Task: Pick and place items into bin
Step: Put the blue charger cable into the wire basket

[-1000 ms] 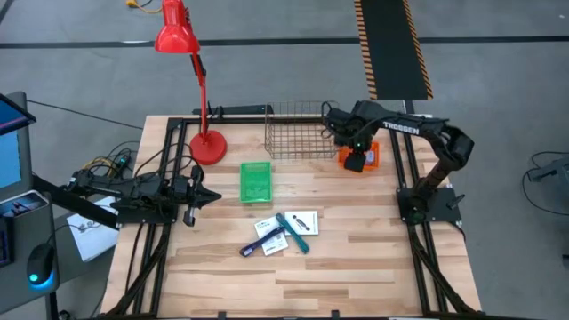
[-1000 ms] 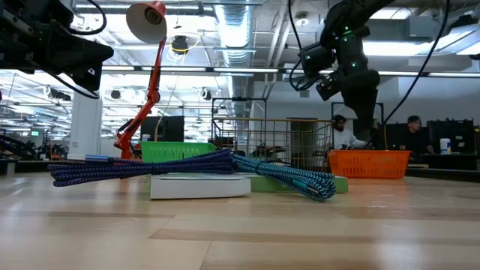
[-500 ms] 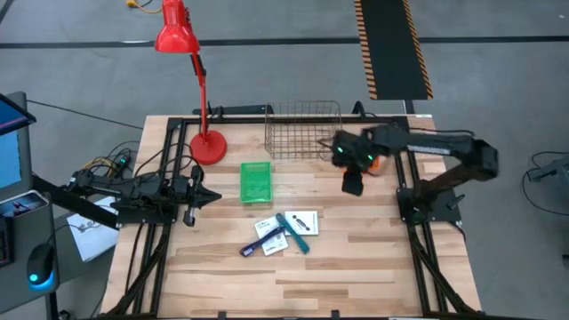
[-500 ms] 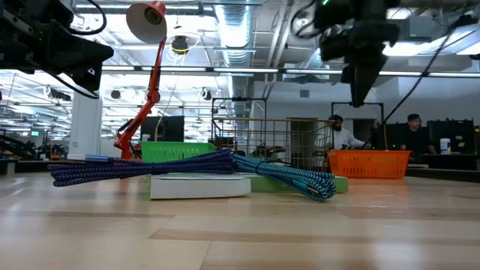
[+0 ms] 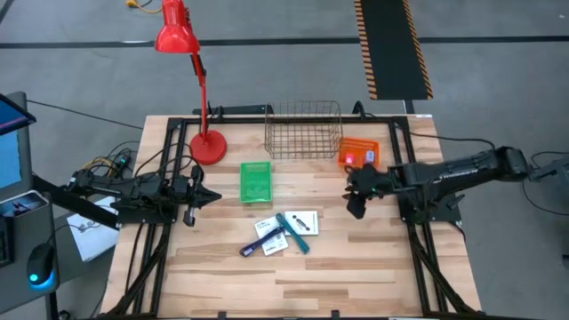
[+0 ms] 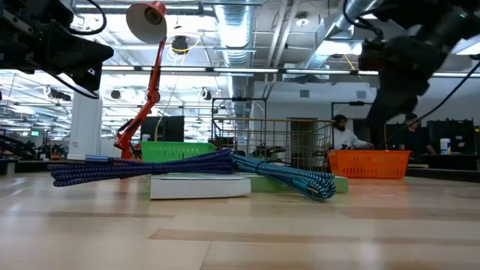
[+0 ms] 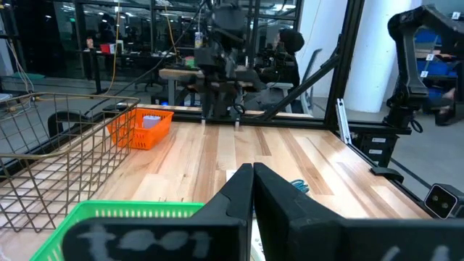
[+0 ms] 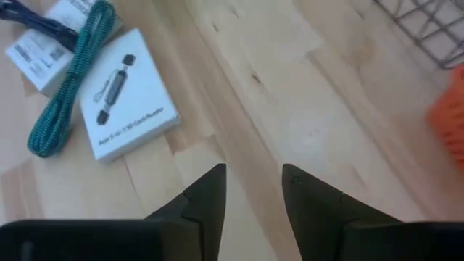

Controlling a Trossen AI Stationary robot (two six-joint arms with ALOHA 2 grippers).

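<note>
Right tool [image 5: 356,206] hovers over bare counter [image 5: 356,258], fingers [image 8: 206,190] spread, empty, right of the item cluster: white cards [image 5: 304,221], teal cord [image 5: 293,233], blue cord [image 5: 263,244]. Drawing back from the orange basket. Left tool [image 5: 192,197] parked left, pressed together.

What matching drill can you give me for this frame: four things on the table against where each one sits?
Things:
1. green basket
2. orange basket
3. wire basket
4. teal cord

Places:
A. far edge of the table, at its middle
B. in front of the red lamp's base, near the left gripper
C. just right of the wire basket
D. across the white boxes at the table's middle, left of the right gripper

Pairs: 1-B, 2-C, 3-A, 4-D
</note>
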